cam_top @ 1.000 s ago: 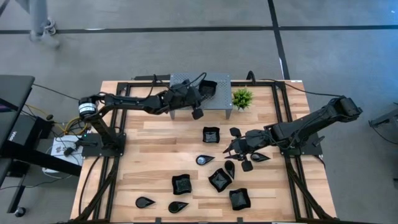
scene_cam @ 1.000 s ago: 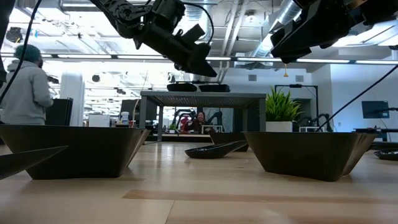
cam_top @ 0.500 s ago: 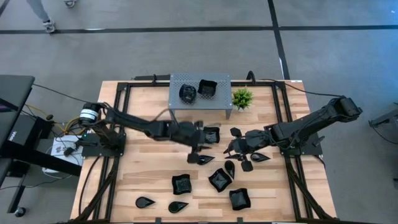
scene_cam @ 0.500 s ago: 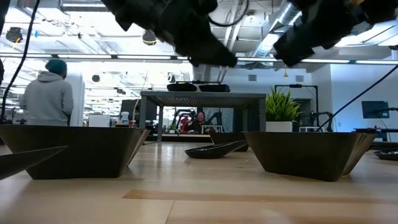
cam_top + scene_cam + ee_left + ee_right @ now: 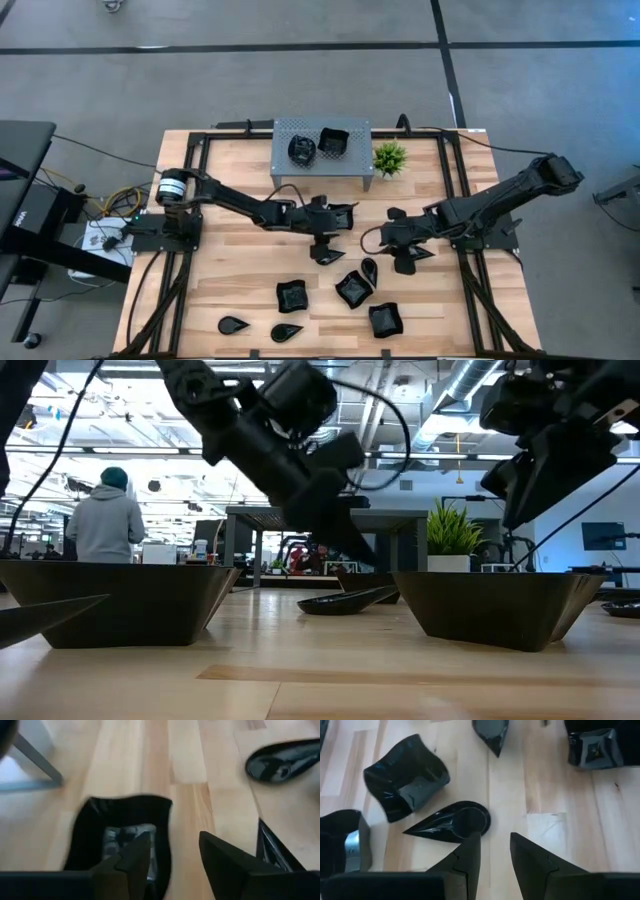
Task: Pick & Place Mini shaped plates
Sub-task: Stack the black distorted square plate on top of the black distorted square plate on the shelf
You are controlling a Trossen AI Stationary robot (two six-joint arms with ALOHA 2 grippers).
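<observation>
Just in front of the grey stand [image 5: 320, 150], a glossy black wavy-edged square dish [image 5: 343, 214] lies on the table [image 5: 230, 262], one left gripper [image 5: 335, 222] finger above its rim, fingers apart, empty.

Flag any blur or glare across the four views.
Left wrist view: motion-smeared, square plate soft with a reflection inside. Low view: nearest dishes out of focus, ceiling lights blown out. Right wrist view: sharp, glossy highlights on the teardrop plate. High view: evenly lit.
</observation>
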